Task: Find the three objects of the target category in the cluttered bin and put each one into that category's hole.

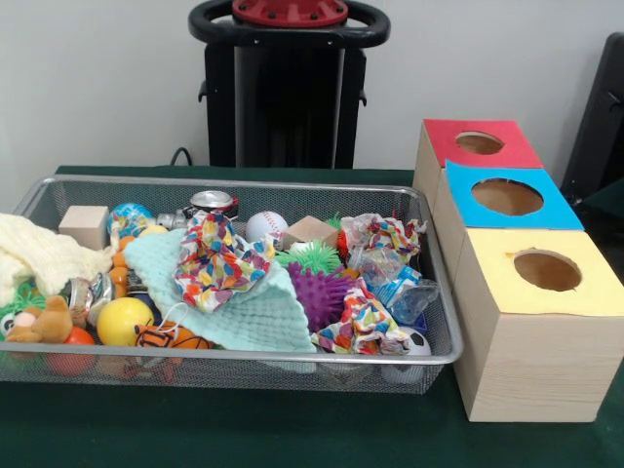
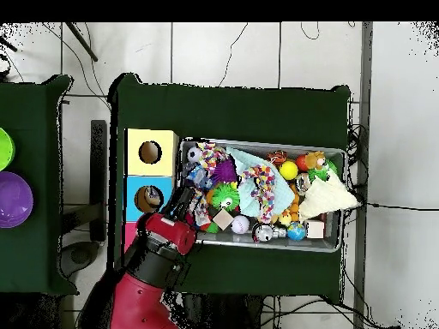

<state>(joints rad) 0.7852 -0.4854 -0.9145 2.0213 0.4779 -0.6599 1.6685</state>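
Observation:
The wire mesh bin is full of clutter and also shows in the overhead view. A clear creased bottle with a blue label lies at its right end, near the boxes. Another clear creased piece lies just behind it, partly under patterned paper. A third bottle does not show. The blue-topped box's hole is open between the red-topped box and the yellow-topped box. The front view shows no gripper. In the overhead view the gripper hangs between the blue box and the bin's end.
The bin also holds a purple spiky ball, a green spiky ball, a metal can, a mint cloth, a baseball, a wooden block and a yellow ball. The arm covers most of the red box overhead.

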